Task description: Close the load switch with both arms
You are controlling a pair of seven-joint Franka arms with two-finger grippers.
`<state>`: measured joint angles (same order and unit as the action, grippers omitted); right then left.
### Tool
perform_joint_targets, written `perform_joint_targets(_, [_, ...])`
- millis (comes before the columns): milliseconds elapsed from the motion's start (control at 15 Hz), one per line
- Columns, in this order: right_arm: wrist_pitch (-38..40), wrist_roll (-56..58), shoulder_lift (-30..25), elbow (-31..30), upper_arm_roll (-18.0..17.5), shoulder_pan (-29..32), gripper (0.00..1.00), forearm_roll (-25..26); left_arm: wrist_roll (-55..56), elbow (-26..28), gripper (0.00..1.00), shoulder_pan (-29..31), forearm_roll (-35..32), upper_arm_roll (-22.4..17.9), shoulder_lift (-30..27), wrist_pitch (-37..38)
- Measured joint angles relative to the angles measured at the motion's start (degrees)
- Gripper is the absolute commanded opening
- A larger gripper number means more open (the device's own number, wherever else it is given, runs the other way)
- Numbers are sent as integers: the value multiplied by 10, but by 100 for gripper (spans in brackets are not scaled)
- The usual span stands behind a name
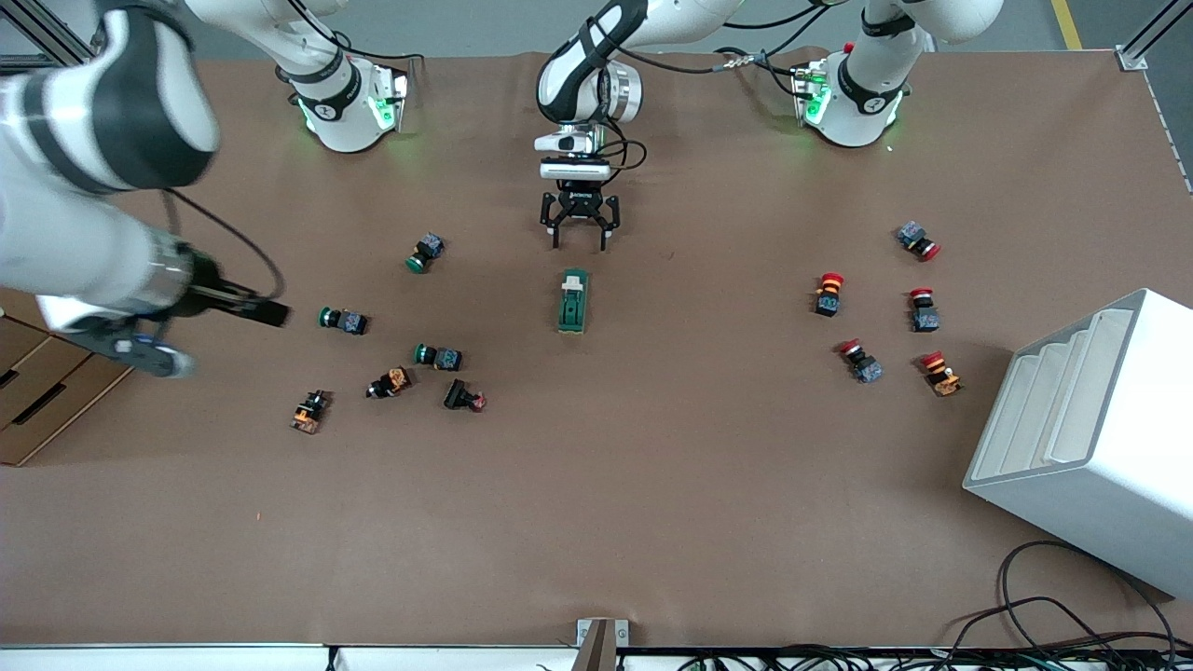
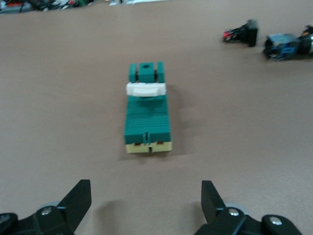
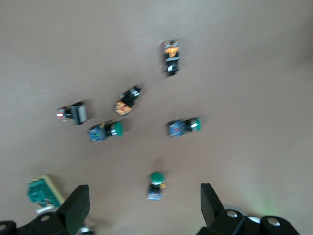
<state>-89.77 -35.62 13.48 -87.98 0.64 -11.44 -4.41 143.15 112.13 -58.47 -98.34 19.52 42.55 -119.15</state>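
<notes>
load switch (image 1: 573, 301) flat on table (image 1: 652, 485), centred ahead of left gripper (image 1: 579, 239), jaws wide, not touching. right gripper (image 3: 142, 205) jaws wide, high over green push buttons (image 1: 438, 355), well apart from switch.

Robotics laboratory: two arms (image 1: 596, 65) bolted to a brown-covered table (image 1: 596, 522), aluminium framing (image 1: 1151, 37), loose cables (image 1: 1053, 596), scattered push buttons (image 1: 438, 356).

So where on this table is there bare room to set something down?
The wide brown strip nearer the front camera than every button is bare, up to the white stepped bin. So are the lanes flanking the dark-green load switch. The green-capped buttons and red-capped buttons form crowded clusters.
</notes>
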Motion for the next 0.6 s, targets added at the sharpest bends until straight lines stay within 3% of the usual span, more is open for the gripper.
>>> perform_joint_targets(200, [-48, -100, 19, -20, -1, -46, 100, -21, 38, 0, 99, 0, -52, -5, 16, 16])
perform_joint_targets(600, [-218, -250, 26, -137, -2, -153, 100, -38, 70, -1, 100, -6, -64, -3, 29, 59])
